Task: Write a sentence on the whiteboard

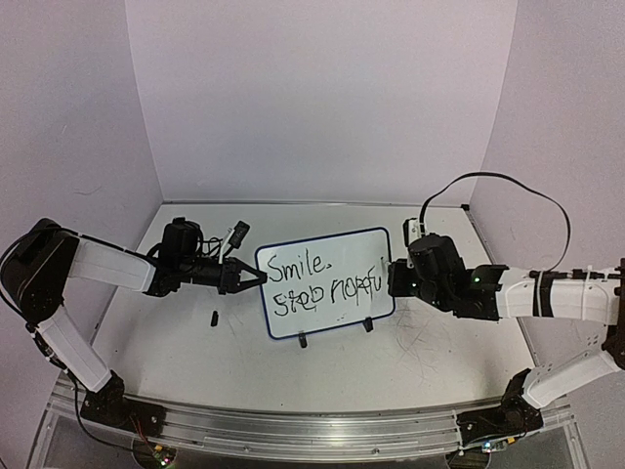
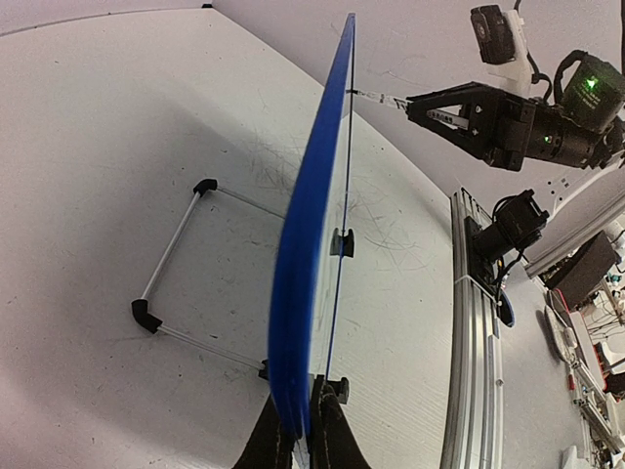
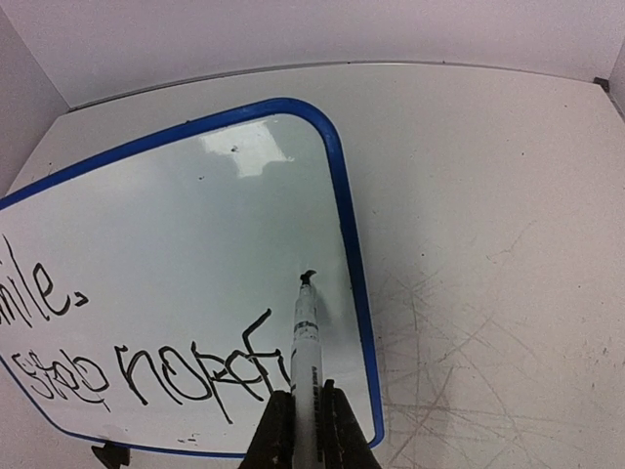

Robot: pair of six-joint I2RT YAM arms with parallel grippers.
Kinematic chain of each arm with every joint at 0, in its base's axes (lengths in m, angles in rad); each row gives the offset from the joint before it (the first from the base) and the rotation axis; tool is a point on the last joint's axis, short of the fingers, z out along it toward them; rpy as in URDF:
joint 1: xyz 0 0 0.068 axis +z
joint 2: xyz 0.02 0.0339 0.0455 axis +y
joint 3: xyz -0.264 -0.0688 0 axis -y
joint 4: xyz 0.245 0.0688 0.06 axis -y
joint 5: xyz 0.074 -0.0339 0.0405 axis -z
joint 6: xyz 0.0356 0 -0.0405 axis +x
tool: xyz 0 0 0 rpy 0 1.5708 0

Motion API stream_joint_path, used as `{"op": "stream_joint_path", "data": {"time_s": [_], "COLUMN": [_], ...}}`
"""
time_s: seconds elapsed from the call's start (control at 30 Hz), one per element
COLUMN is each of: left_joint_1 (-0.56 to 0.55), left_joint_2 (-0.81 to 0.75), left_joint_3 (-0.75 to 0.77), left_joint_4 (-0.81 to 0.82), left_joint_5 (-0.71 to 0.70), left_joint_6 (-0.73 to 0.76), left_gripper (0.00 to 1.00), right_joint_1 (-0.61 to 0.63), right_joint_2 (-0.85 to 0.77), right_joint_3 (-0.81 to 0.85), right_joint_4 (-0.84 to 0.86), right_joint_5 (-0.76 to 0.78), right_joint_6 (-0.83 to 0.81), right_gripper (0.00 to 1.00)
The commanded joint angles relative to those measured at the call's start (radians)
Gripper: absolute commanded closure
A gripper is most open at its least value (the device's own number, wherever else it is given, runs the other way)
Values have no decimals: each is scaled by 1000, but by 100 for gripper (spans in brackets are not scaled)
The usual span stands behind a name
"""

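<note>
writing is judged nearly finished: the sentence [image 1: 337,293] fills two lines on the whiteboard [image 1: 366,249], which is stood upright on the tabletop [image 1: 195,362] between the arms. its left edge is clamped by the left jaws; the marker [image 3: 305,342] is clamped by the right jaws, tip at the last letter. next, that stroke must be completed gently.

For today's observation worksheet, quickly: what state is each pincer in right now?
Left pincer: closed, gripping the whiteboard by its edge.
Right pincer: closed, holding a marker.
</note>
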Motion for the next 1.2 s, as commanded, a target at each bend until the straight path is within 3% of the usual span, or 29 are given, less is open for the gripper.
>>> {"op": "stream_joint_path", "data": {"time_s": [0.0, 1.17], "left_joint_1": [0, 0], "left_joint_2": [37, 40], "left_joint_3": [7, 8], "left_joint_4": [-71, -72], "left_joint_5": [-127, -123], "left_joint_6": [64, 62], "left_gripper": [100, 100], "right_joint_1": [-3, -3], "right_joint_2": [2, -25], "right_joint_3": [-20, -147], "right_joint_4": [9, -20], "right_joint_5": [-5, -86], "right_joint_6": [21, 97], "right_gripper": [100, 100]}}
